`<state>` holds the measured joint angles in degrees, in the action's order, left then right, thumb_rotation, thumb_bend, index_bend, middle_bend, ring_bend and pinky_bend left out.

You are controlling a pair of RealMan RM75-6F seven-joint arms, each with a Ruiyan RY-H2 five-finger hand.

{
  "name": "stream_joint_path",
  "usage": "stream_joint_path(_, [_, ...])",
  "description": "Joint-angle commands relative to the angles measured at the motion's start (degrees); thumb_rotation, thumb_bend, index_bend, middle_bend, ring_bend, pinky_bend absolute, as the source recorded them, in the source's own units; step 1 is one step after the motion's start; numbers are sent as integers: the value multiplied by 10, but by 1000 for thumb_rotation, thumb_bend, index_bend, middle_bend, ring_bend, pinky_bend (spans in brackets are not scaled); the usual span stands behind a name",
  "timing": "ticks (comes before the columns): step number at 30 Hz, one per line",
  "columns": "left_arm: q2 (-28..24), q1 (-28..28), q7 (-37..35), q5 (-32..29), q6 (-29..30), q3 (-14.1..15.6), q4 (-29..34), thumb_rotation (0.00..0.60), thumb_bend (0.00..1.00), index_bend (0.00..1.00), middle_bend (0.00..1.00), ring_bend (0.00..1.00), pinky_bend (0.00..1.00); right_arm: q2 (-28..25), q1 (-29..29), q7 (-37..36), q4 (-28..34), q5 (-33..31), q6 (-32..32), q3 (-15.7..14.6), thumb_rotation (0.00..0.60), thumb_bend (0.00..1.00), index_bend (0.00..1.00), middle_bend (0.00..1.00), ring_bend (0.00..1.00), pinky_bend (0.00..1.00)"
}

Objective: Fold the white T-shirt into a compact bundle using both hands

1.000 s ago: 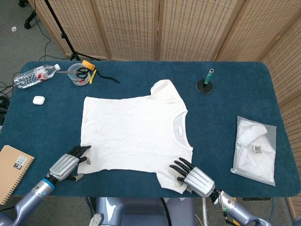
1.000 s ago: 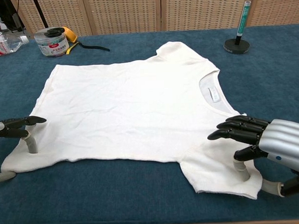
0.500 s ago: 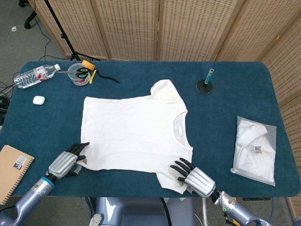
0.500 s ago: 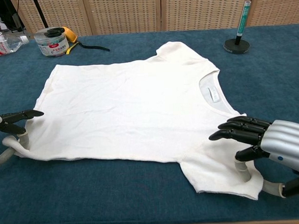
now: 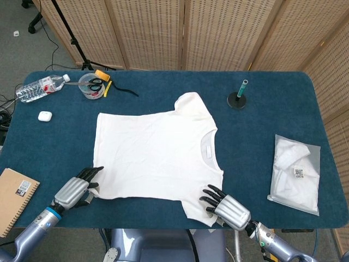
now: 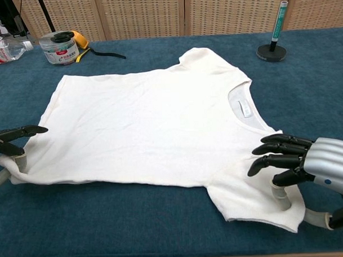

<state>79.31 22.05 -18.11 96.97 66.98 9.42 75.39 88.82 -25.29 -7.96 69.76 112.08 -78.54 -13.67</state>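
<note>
The white T-shirt [image 5: 155,153] lies flat on the blue table [image 5: 256,136], collar toward my right. My left hand [image 5: 73,191] is at the near hem corner. In the chest view its thumb is tucked under the slightly raised corner of the shirt [image 6: 148,118], and the dark fingers of that left hand [image 6: 11,148] hover spread above the cloth. My right hand [image 5: 226,206] is at the near sleeve. The chest view shows this right hand [image 6: 308,169] with its thumb under the sleeve edge and its fingers held apart over it.
A water bottle [image 5: 41,87], a clear tub with scissors [image 5: 91,84] and a white earbud case [image 5: 44,115] sit at the far left. A notebook [image 5: 15,196] lies near my left hand. A pen stand [image 5: 238,98] and a bagged garment [image 5: 295,173] are on the right.
My left hand's thumb slid under the hem corner, lifting that corner up. My right hand drew back slightly toward the table's near edge, thumb still under the sleeve.
</note>
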Motion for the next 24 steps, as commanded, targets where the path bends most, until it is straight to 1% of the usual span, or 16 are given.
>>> stream_joint_path(1, [-26,-3,-8,18,18,14,27,600,639,717,0,0,0,-10,-6,-17,7,17,-15,-8,600,660,671,245,126,83])
stream_joint_path(5, [-50,-1,-31,36,28,28,48,600,643,718,0,0,0,-19,-11,-39,17,30,-25,-17,600,661,677,258,126,101])
stream_joint_path(9, [-80,1,-38,55,30,48,72,600,652,719,0,0,0,-37,-18,-58,40,50,-35,-31,600,662,677,265,126,103])
stream_joint_path(15, [-108,2,-59,87,35,80,96,600,665,719,0,0,0,-58,-19,-70,60,84,-56,-56,600,666,679,284,135,126])
stream_joint_path(24, [-129,0,-74,128,48,114,110,600,669,720,0,0,0,-80,-19,-52,85,141,-79,-86,600,671,680,295,137,126])
